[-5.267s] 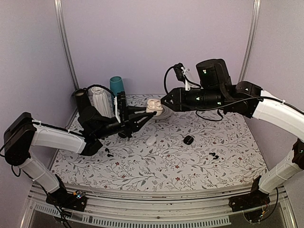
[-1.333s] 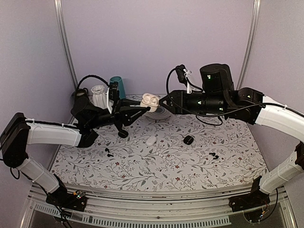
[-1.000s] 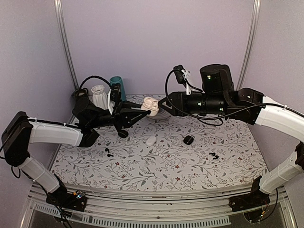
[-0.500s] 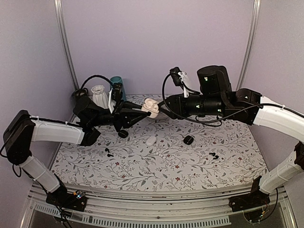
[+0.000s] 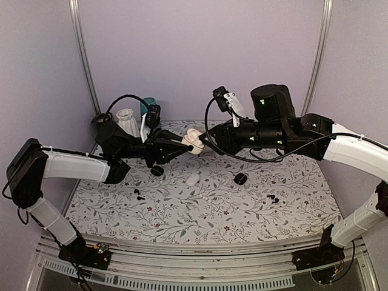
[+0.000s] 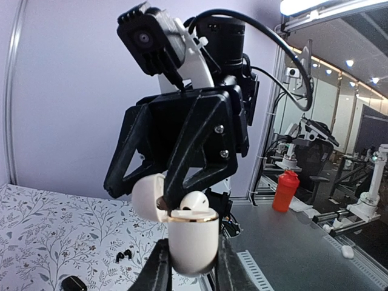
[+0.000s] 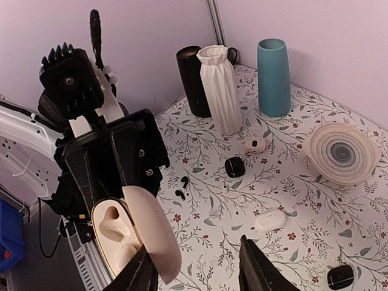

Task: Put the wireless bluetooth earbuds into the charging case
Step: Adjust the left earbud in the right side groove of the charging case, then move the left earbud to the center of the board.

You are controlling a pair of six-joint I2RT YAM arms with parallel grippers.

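One earbud point(image 6: 194, 200) shows as a white cap in the mouth of the charging case point(image 6: 193, 239). From here you cannot tell whether it is fully seated or only resting on the rim. The case is not on the bench point(image 5: 254, 218). Your left end effector point(image 6: 191, 267) holds it in the air above the middle of the far edge, fingers pinching the lower shell from both sides. The lid is swung back, and the case's long axis runs from the left fingers straight toward the right arm. Your right end effector point(image 7: 195, 267) is the nearer free tool, its tips right at the open mouth, its fingers spread with the open lid between them. The relation that matters shows in the right wrist view: the wells lie off to the outside of one finger, not on the line between the two. Any press on that earbud therefore probably needs a small sideways correction first, or you will push on the lid. A tiny white piece point(image 7: 213, 212) lying near the middle of the bench may be the second earbud, well below and apart from both tools.
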